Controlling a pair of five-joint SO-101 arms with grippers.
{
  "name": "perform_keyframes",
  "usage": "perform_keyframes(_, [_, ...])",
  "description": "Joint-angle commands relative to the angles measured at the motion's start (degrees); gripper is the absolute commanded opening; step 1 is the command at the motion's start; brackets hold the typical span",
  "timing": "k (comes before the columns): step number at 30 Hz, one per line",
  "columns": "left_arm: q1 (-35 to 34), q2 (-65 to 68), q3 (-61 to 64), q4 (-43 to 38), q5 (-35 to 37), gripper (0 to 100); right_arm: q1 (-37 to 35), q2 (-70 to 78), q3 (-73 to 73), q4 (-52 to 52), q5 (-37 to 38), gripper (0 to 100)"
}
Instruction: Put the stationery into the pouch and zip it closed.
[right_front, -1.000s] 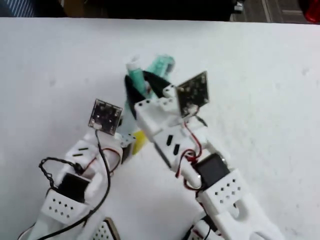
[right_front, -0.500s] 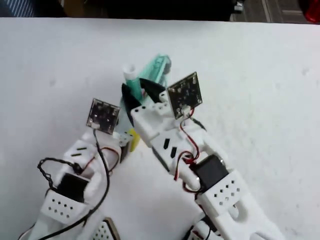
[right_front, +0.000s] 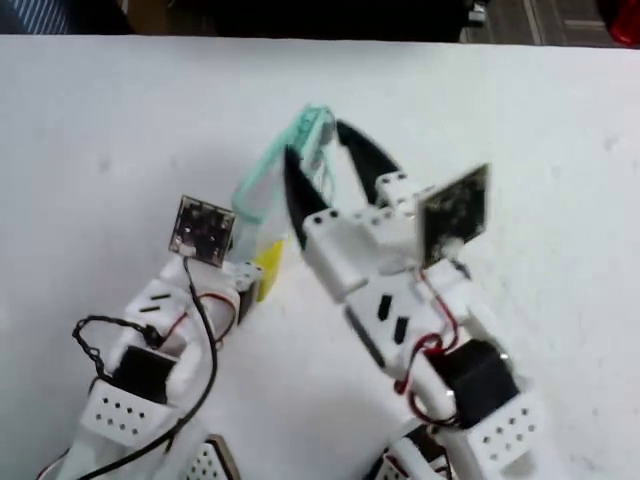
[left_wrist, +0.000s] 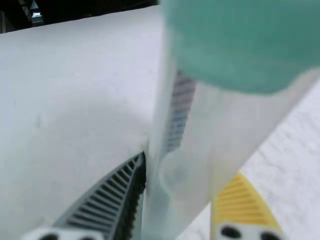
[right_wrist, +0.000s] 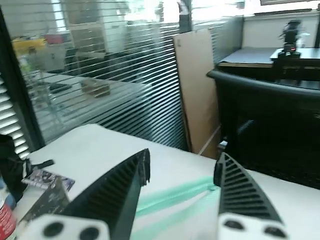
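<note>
Pinching pouch (left_wrist: 235, 45), left gripper (left_wrist: 177, 205); right gripper (right_wrist: 184, 156) spread.

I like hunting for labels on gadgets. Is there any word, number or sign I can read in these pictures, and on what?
No text can be read anywhere.
Printed card, in the right wrist view: print too blurred to read.
Red label beside it: too blurred and cut off to read.
Pouch: no lettering visible.
Circuit boards on the arms: any markings too small to read.
</note>
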Motion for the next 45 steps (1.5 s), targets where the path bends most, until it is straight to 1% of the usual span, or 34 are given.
perform_keyframes(1, [0.0,-0.3,-0.6,-1.7,0.7,21,2.6,6.7,-11.7,7.3,0.1,19.1])
perform_keyframes(5, [0.0,-0.3,-0.6,-1.7,0.6,21,2.1,21.1,-26.3,20.1,-0.4,19.3])
perform_keyframes(11, [0.0,-0.3,-0.6,-1.7,0.6,21,-2.6,41.0,-50.5,40.4,-0.5,19.3])
perform_keyframes(14, [0.0,-0.3,-0.6,-1.7,0.6,21,-3.6,49.0,-60.3,45.6,-1.1,19.3])
perform_keyframes(16, [-0.1,-0.3,-0.5,-1.7,0.6,21,-3.2,53.6,-65.4,48.0,-5.0,19.3])
perform_keyframes(18, [-0.2,-0.3,-0.5,-1.7,0.6,21,-1.4,57.5,-69.5,51.0,-8.0,19.4])
perform_keyframes(23, [-0.1,-0.3,-0.5,-1.7,0.7,21,1.8,64.0,-76.1,55.0,-10.2,19.4])
perform_keyframes(28, [-0.1,-0.3,-0.5,-1.7,0.7,21,3.0,61.9,-84.9,56.3,-10.1,19.5])
perform_keyframes(30, [-0.2,-0.3,-0.5,-1.7,0.7,21,2.9,60.9,-86.9,57.4,-9.8,21.6])
perform_keyframes(33, [-0.1,-0.3,-0.5,-1.7,0.7,21,2.7,60.7,-86.9,59.6,-10.2,28.0])
perform_keyframes(34, [-0.1,-0.3,-0.5,-1.7,0.8,21,2.5,61.3,-86.4,59.7,-10.2,28.7])
perform_keyframes(39, [-0.1,-0.3,-0.5,-1.7,0.8,21,0.1,66.3,-85.5,60.2,-10.5,28.8])
perform_keyframes(42, [-0.1,-0.3,-0.5,-1.7,0.8,21,0.0,69.7,-85.5,59.9,-14.5,28.9])
perform_keyframes(45, [-0.1,-0.3,-0.5,-1.7,0.8,21,0.0,72.7,-86.0,59.9,-15.7,28.9])
